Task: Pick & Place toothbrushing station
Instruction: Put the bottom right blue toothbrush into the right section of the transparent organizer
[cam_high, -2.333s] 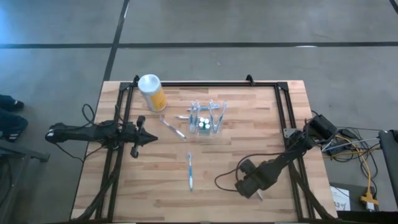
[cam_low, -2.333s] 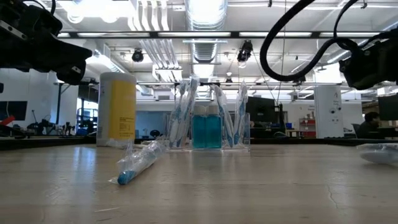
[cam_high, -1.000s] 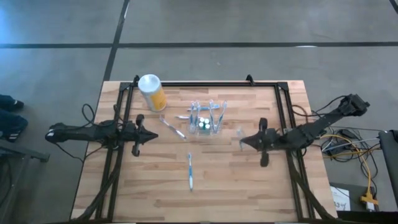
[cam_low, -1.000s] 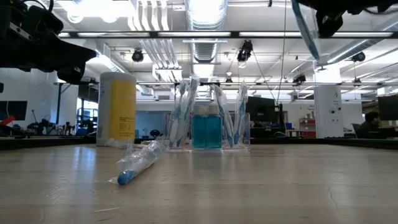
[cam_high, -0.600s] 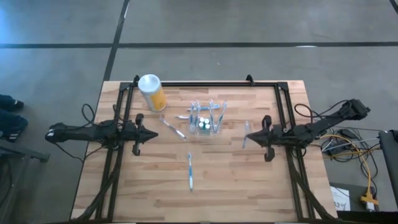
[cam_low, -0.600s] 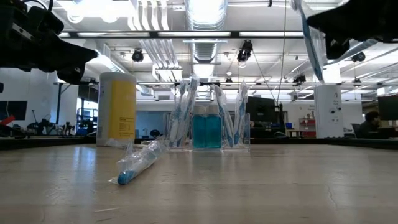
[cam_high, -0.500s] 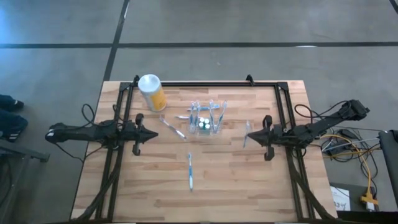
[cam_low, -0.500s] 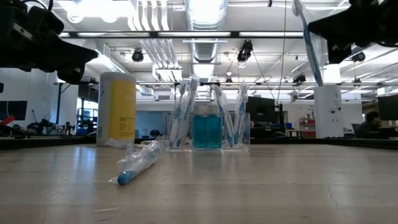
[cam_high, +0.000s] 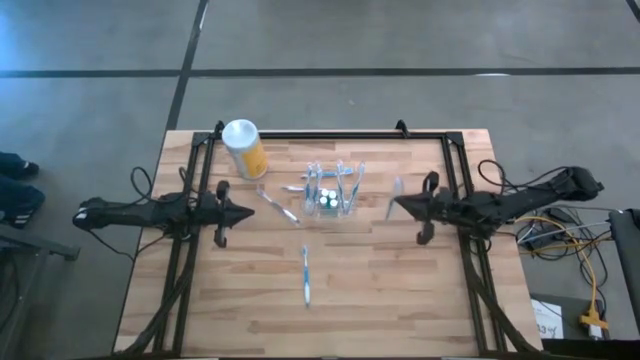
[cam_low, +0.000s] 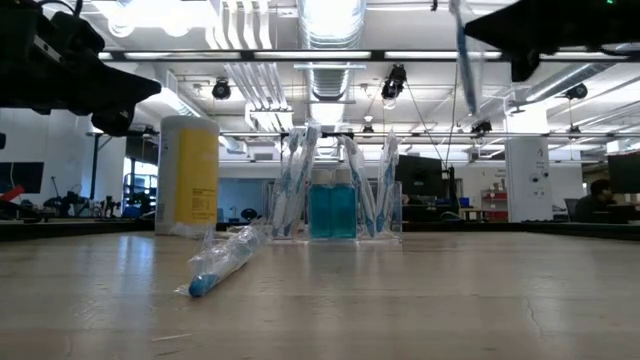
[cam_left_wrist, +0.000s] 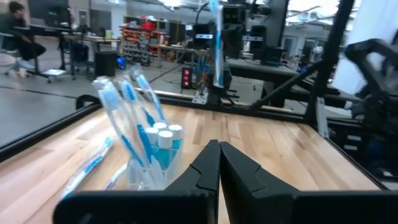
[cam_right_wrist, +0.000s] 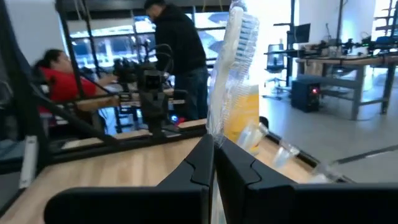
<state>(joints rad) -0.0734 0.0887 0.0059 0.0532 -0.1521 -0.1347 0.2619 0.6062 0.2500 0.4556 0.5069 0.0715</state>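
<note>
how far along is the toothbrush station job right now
Done: several brushes already stand in the toothbrushing station. In hand: the right hand holds a wrapped toothbrush up beside it. Left: four wrapped brushes lie on the table; the left hand waits shut.

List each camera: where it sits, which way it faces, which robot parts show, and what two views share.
High view: above the table, looking straight down; both arms show, left gripper and right gripper flanking the toothbrushing station.
Low view: at tabletop height, looking level across at the station; arms show dark up top.
Left wrist view: on the left arm, facing the station past shut fingers.
Right wrist view: on the right arm; shut fingers hold a wrapped toothbrush.
Shared: high and low views both show the yellow canister.
</note>
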